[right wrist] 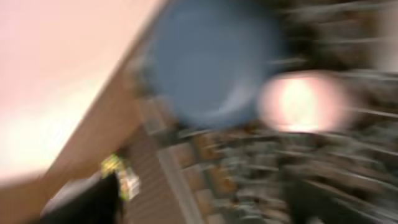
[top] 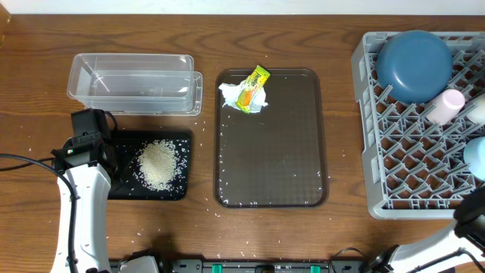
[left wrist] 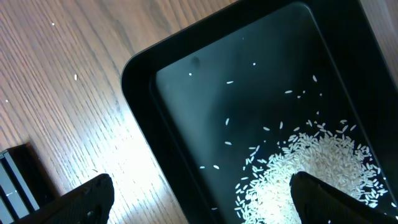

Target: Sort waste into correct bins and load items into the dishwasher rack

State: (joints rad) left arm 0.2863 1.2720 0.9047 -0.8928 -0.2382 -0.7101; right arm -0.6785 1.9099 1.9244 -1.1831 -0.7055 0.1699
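White rice [top: 158, 164] lies heaped in the shallow black tray [top: 151, 138]. My left gripper [left wrist: 202, 199] is open and empty; in the left wrist view one finger is over the table and the other over the rice [left wrist: 311, 168], straddling the tray's rim [left wrist: 140, 99]. The crumpled tissue with its yellow-green wrapper [top: 247, 94] lies at the back of the brown tray. The grey rack [top: 402, 167] holds the dark-blue dish [top: 414, 64], pink cup [top: 445, 106], white cup [top: 477, 110] and light-blue bowl [top: 476, 157]. My right gripper [right wrist: 205, 199] looks open in a blurred view of the rack. No chopsticks show.
The clear tub [top: 132, 82] stands empty behind the black tray. The brown serving tray [top: 273, 152] fills the table's middle, with stray grains on and around it. My right arm [top: 474, 220] is at the rack's front right corner.
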